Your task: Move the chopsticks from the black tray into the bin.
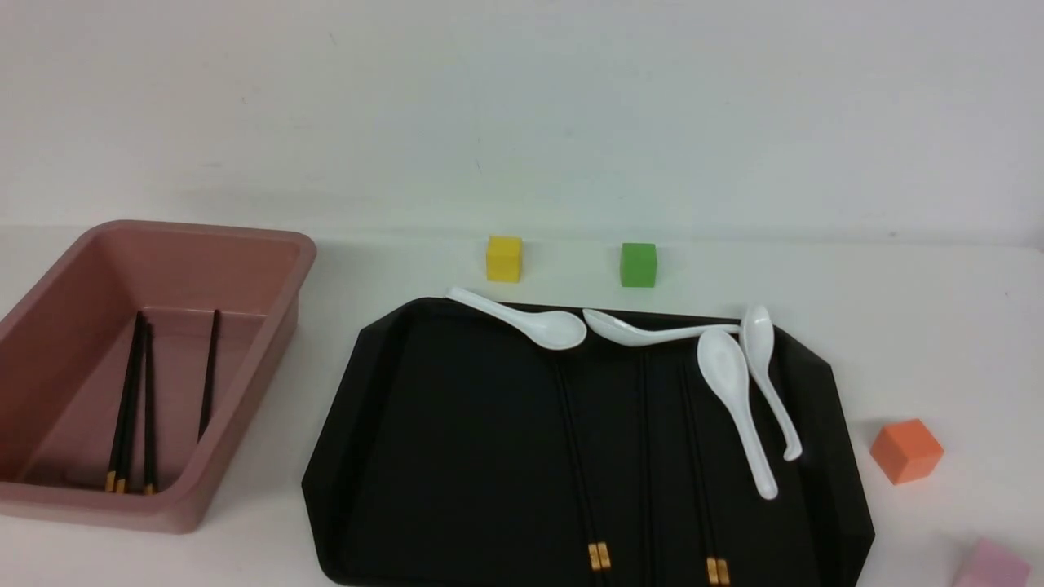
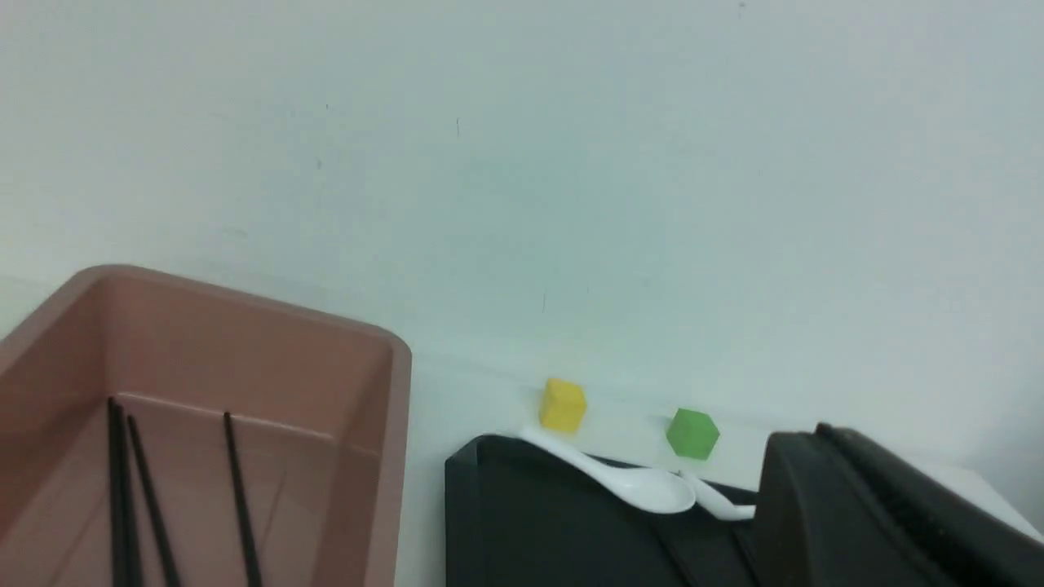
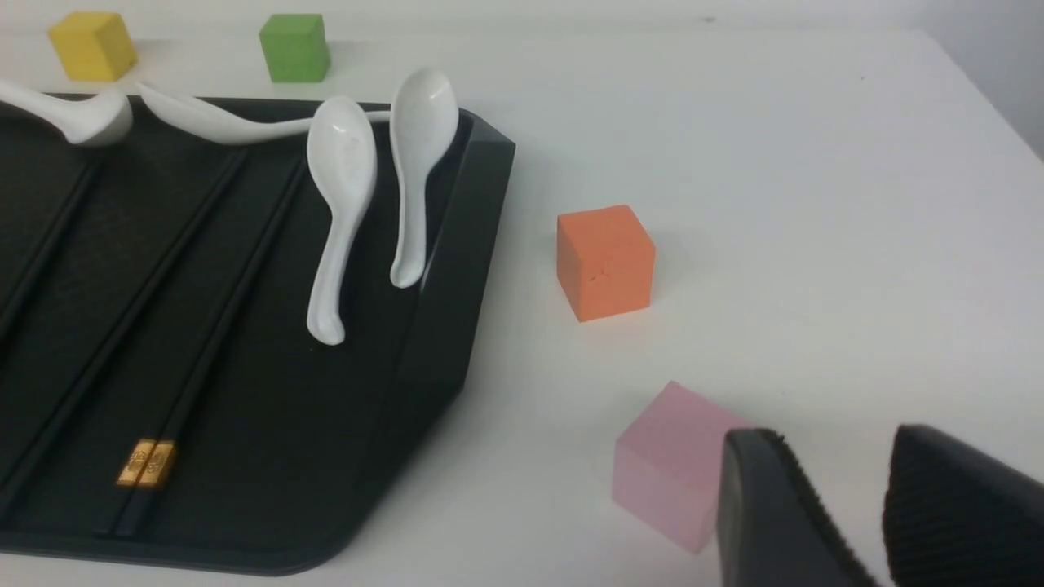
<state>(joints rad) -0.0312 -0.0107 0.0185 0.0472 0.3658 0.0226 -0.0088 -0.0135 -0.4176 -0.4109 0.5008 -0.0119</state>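
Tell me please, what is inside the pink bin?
Inside the bin lie black chopsticks, at least four sticks; gold bands show on three. The near wall hides the lower end of the stick on the right, and anything else close behind that wall.

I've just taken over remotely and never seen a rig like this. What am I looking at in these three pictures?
It is a robot with two arms, each ending in a gripper. The front view looks forward from between the arms; the other two come from cameras on the left and right wrists.

On the surface, the pink bin on the left already has some chopsticks in it. Beside it, the black tray holds more chopsticks and four white spoons. Yellow, green, orange and pink cubes stand around the tray.

The left gripper is shut, the right gripper open. Neither appears to hold anything.
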